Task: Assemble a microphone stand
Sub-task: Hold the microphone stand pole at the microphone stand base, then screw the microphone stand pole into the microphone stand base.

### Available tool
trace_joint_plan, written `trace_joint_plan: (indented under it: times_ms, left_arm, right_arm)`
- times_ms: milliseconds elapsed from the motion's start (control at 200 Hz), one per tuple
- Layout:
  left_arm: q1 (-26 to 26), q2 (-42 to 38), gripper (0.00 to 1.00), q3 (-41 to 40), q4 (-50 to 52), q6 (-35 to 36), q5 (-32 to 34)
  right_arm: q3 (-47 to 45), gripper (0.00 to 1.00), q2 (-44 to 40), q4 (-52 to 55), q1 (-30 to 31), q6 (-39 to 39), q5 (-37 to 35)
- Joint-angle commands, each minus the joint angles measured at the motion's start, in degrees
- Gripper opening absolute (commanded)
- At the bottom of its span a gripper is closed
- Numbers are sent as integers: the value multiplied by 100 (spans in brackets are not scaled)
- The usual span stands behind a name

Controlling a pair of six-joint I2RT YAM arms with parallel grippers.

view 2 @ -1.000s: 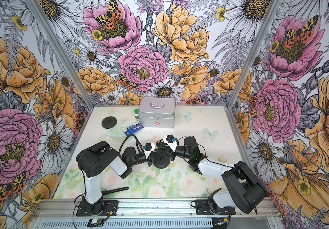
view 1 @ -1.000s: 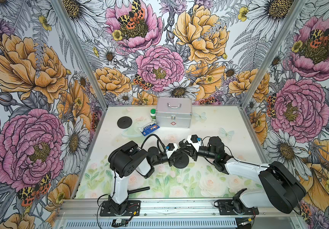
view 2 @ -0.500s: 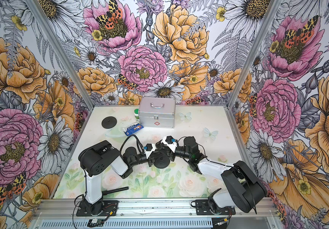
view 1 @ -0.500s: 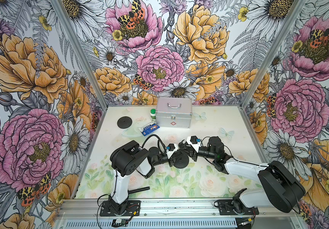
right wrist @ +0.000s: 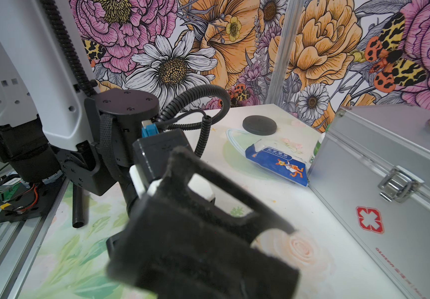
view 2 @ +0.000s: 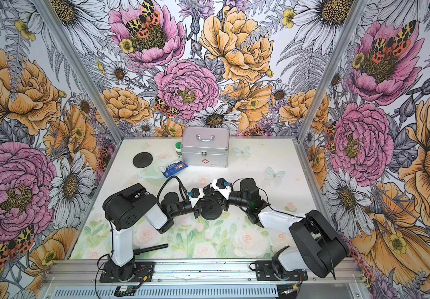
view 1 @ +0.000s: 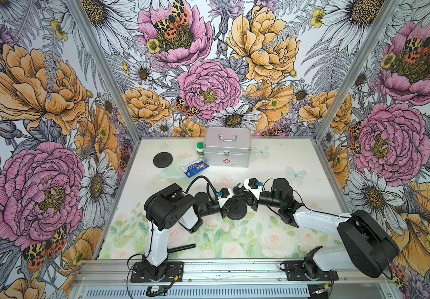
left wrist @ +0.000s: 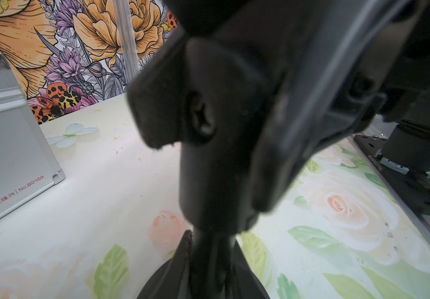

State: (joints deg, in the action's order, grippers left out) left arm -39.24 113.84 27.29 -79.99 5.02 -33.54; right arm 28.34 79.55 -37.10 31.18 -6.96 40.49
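A black round base disc (view 1: 236, 211) lies on the table at mid-front, seen in both top views (view 2: 210, 212). Both grippers meet low over it. My left gripper (view 1: 230, 205) reaches in from the left. In the left wrist view it (left wrist: 212, 259) is shut on the thin lower end of an upright black post (left wrist: 208, 181). My right gripper (view 1: 240, 198) comes from the right, its fingers (left wrist: 294, 124) shut on the post's thicker upper part. Blurred black fingers (right wrist: 208, 246) fill the right wrist view and hide the post and disc there.
A loose black rod (view 1: 181, 248) lies by the left arm's base. A second black disc (view 1: 162, 159) sits back left. At the back stand a silver case (view 1: 227, 148) and a green-capped bottle (view 1: 200, 150), with a blue packet (view 1: 196, 168) in front.
The left gripper's jaws have closed a little tighter. Both arms stay over the base disc, with only a slight shift of the left arm.
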Motion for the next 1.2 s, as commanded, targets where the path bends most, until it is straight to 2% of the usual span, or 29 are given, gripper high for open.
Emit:
trace_joint_plan:
  times_ms: [0,165,480,555,715,821,881,916,1046,1191]
  left_arm:
    - [-33,-20,20,-6,-90,-114,-47]
    - [-36,19,20,0,-88,-211,-22]
    - [-25,-29,18,-145,-90,-37,539]
    - [-2,-46,18,-171,-88,-48,713]
    - [13,57,19,-53,-90,-110,452]
    - [15,37,18,-57,-87,-119,309]
    - [14,74,18,-41,-92,-103,162]
    - [15,89,18,-24,-94,-98,82]
    - [74,87,18,-9,-90,-162,-160]
    - [93,193,19,53,-95,-124,-406]
  right_arm:
    - [-30,16,43,443,16,-32,225]
    - [-46,18,79,433,20,-13,270]
    - [-50,22,101,416,16,-9,214]
    - [-22,26,113,433,15,2,215]
    - [-12,34,57,574,-6,-36,242]
    - [82,40,13,944,-179,-110,705]
    - [124,51,12,1188,-401,-153,1100]
    - [186,51,53,1460,-545,-352,1505]
    - [537,49,324,2232,-774,-874,2319]
    - [879,49,553,2492,-796,-1331,2468]
